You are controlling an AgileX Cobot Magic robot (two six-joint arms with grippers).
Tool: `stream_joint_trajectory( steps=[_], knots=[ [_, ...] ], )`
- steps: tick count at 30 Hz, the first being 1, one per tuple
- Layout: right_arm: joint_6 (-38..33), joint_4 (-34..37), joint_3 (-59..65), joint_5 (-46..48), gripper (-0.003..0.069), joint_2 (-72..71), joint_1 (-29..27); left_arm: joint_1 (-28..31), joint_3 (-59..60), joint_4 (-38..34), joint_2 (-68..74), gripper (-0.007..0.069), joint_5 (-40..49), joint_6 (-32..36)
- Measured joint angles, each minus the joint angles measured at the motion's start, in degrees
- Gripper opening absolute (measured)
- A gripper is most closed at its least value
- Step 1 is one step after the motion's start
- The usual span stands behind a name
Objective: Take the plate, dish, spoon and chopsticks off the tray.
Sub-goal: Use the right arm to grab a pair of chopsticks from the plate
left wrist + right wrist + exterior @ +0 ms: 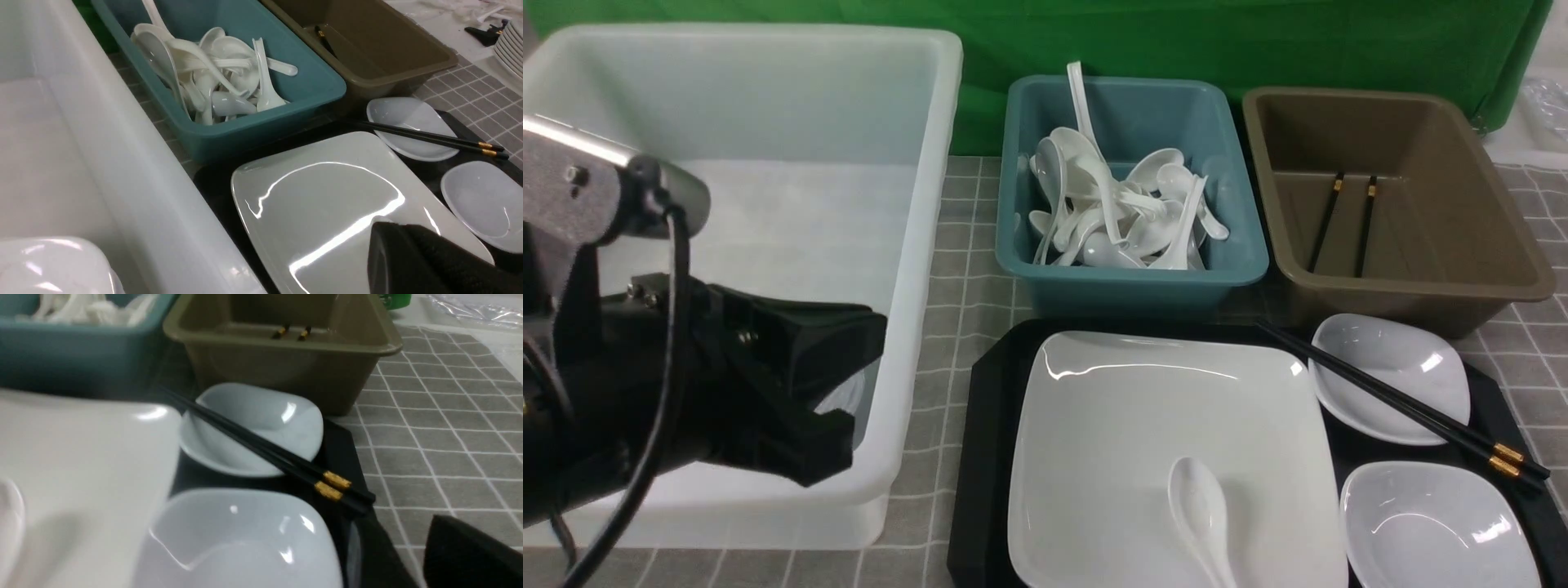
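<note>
The black tray (984, 425) lies at the near right. It carries the large white plate (1160, 408) with the spoon (1201, 506) lying on its near part. Right of the plate are two small dishes, a far dish (1409, 363) and a near dish (1437, 523). The black chopsticks (1405, 404) rest across the far dish. My left gripper (382, 245) is shut and empty, above the white bin's right wall, left of the plate. My right gripper (412, 555) is open with nothing between its fingers, just beyond the tray's right edge beside the near dish (245, 539); it is outside the front view.
A big white bin (915, 245) at the left holds a white dish (53, 265). Behind the tray stand a teal bin (1135, 282) with several white spoons and a brown bin (1421, 298) holding another chopstick pair (1327, 220). My left arm (686, 384) hangs over the white bin.
</note>
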Motion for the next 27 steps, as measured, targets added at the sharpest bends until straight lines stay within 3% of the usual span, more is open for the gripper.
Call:
stream_joint_trajectory(
  steps=[5, 8, 11, 14, 16, 21, 27],
  knots=[
    [16.2, 5.2, 0.0, -9.0, 0.0239, 0.0, 0.0, -0.1, 0.0, 1.6, -2.7, 0.0021, 5.2, 0.0],
    [20.3, 5.8, 0.0, -13.0, 0.0239, 0.0, 0.0, -0.1, -0.1, 2.4, -3.7, 0.0021, 6.9, 0.0],
    [21.9, 6.1, -1.5, -9.4, 0.0220, 0.7, 1.1, -0.1, -0.1, 2.5, -3.9, 0.0021, 7.9, 1.1],
    [18.8, 6.3, -7.7, -1.6, 0.0186, 5.0, 3.8, -0.1, -0.1, 2.6, -3.8, 0.0021, 8.2, 2.5],
    [10.9, 6.4, -17.0, 7.7, 0.0166, 13.8, 8.2, -0.1, -0.1, 2.6, -3.8, 0.0021, 8.1, 3.7],
    [-1.4, 5.8, -36.1, 25.7, 0.0167, 38.0, 15.5, -0.1, -0.2, 2.8, -4.1, 0.0021, 7.1, 5.8],
    [-8.4, 2.2, -49.7, 36.6, 0.0265, 61.8, 18.0, -0.1, -0.4, 2.8, -8.0, 0.0021, 11.6, 7.0]
  ],
)
